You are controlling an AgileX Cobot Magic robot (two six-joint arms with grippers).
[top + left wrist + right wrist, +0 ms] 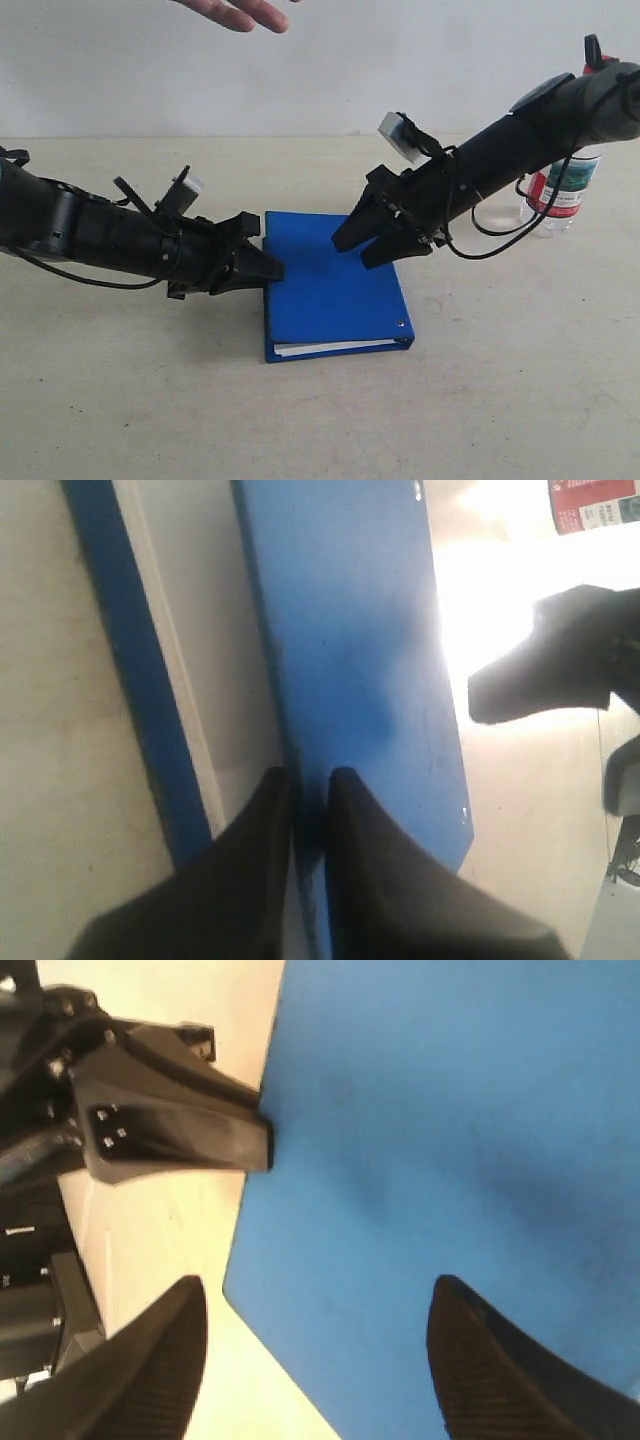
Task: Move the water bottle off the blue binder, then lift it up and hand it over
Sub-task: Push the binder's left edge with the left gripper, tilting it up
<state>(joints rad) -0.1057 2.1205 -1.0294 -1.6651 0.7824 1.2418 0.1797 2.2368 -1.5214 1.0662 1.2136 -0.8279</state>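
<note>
The blue binder [330, 290] lies flat in the middle of the table. My left gripper [272, 268] is at its left edge, and the left wrist view shows the fingers [365, 820] pinched on the edge of the blue cover [350, 650]. Over the binder's far right part hovers my right gripper [355, 252], open with nothing between its fingers; below it is bare blue cover [450, 1110]. The water bottle [566, 190] stands upright on the table at the right, off the binder and partly hidden behind my right arm. Its label [595, 505] shows in the left wrist view.
A person's hand [240, 12] reaches in at the top edge, above the left arm. The binder's white pages [320, 348] face the front. Bare table surrounds the binder in front and to the right.
</note>
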